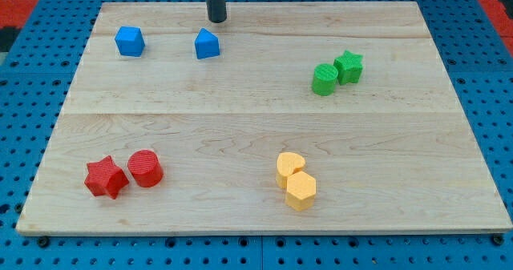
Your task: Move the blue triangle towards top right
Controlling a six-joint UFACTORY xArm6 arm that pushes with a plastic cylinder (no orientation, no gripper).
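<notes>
The blue triangle [207,44] lies on the wooden board [256,134] near the view's top, a little left of the middle. It looks like a small block with a pointed top, and it stands free, with no other block touching it. Just above it, slightly to the view's right, my tip [217,19] rests on the board. There is a narrow strip of bare wood between the tip and the triangle, so they are near but apart. The arm ends in a plain dark rod, so there is no pincer here that could be apart or together.

To the view's left of the triangle, at about the same height, lies a blue cube-like block [129,42]; the two blue blocks are well apart. On the view's right side, in the upper part of the board, a green cylinder [325,79] and a green star [349,66] stand together and touch each other, with the star up and right of the cylinder.

Near the view's bottom left, a red star [106,177] and a red cylinder [145,168] lie just beside each other; whether they touch I cannot tell. Near the bottom, right of the middle, two yellow blocks touch: a yellow heart-like block [290,165] above and a yellow hexagon [301,191] below it.

The board lies on a blue perforated table [24,70].
</notes>
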